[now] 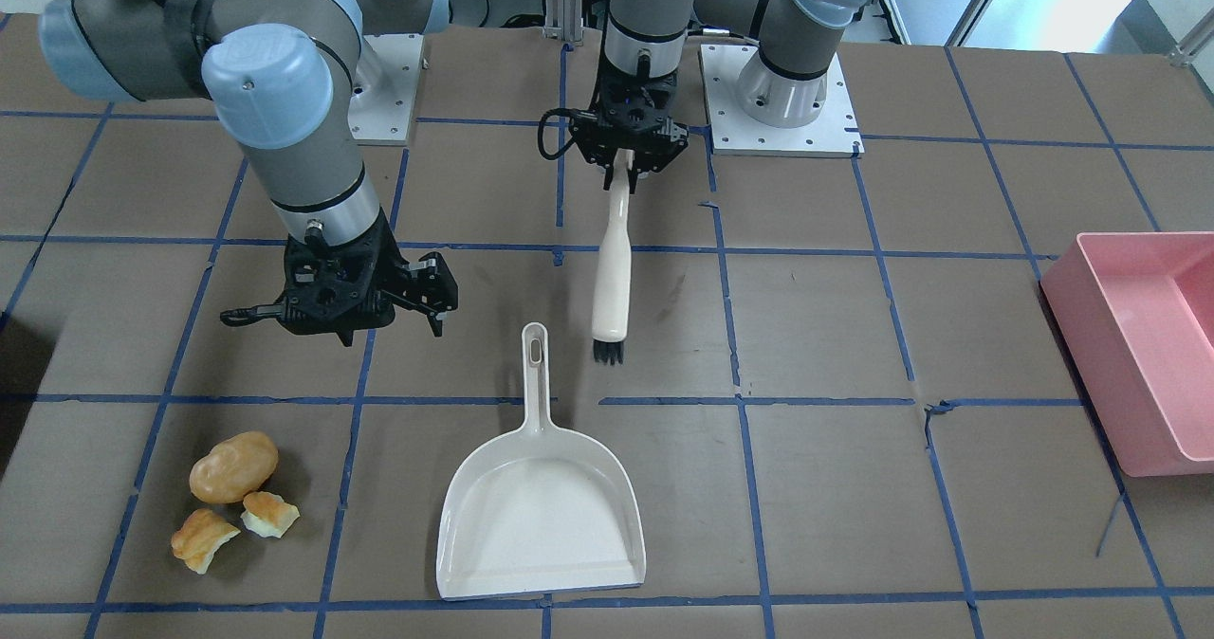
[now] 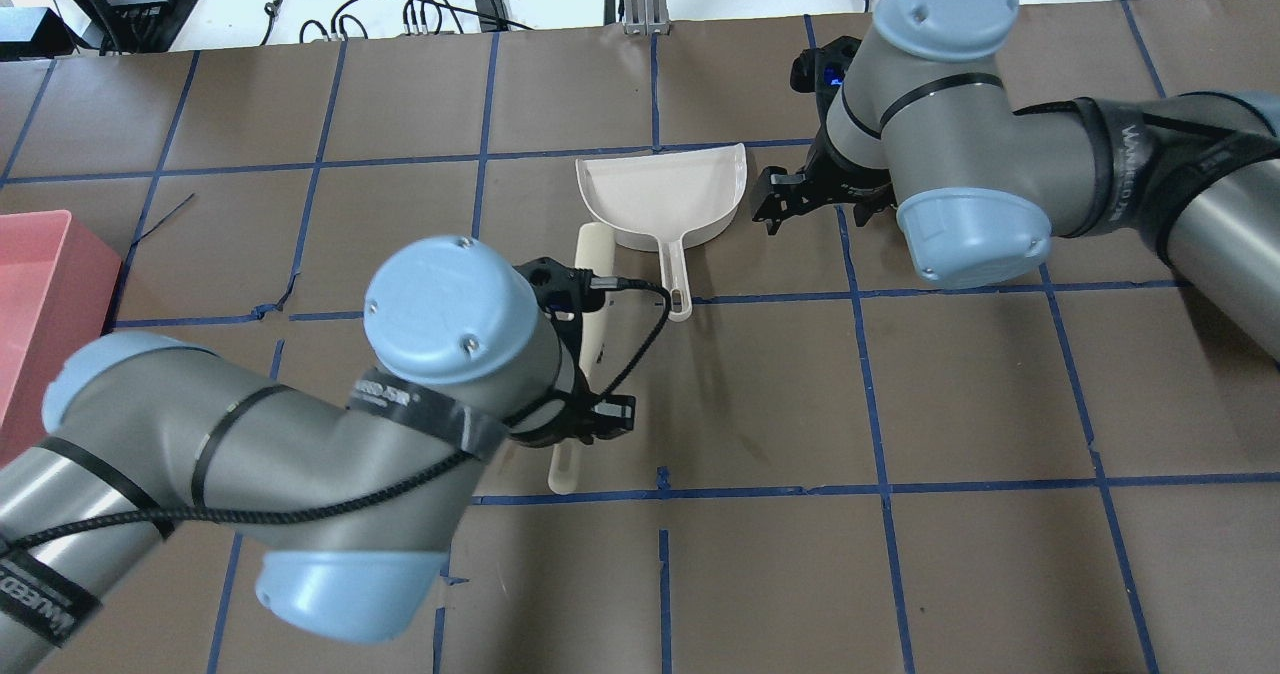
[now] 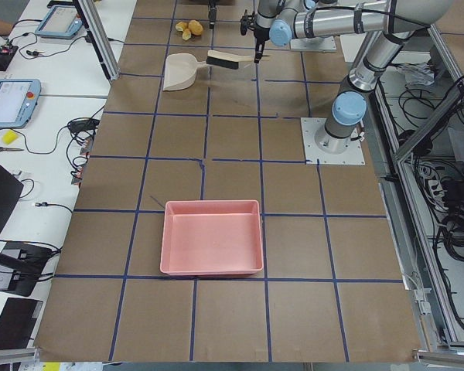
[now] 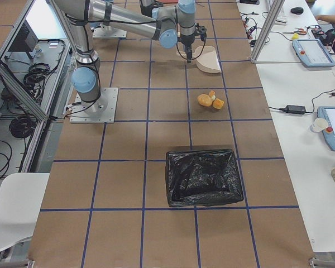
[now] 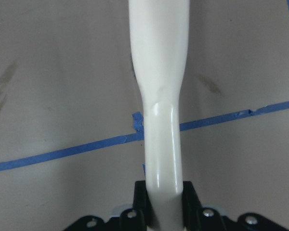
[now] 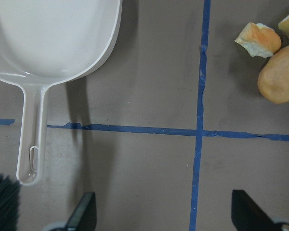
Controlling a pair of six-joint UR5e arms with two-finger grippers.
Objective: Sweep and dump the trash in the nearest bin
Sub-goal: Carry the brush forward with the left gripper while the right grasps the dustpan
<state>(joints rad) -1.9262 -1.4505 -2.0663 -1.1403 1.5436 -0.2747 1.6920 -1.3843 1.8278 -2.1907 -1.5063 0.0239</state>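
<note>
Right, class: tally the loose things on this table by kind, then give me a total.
Potato-shaped lump: 1
Bread chunks: 2
Dustpan: 1
Brush: 1
Bins (pink bin, black-lined bin): 2
Total: 7

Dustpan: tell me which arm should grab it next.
Right. The right gripper is open and empty, hovering near the handle of the dustpan; the left gripper is shut on the brush.

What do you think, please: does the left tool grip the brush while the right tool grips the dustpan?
The left tool grips the brush, but the right tool is open and empty, apart from the dustpan; the exterior front-facing view shows it.
</note>
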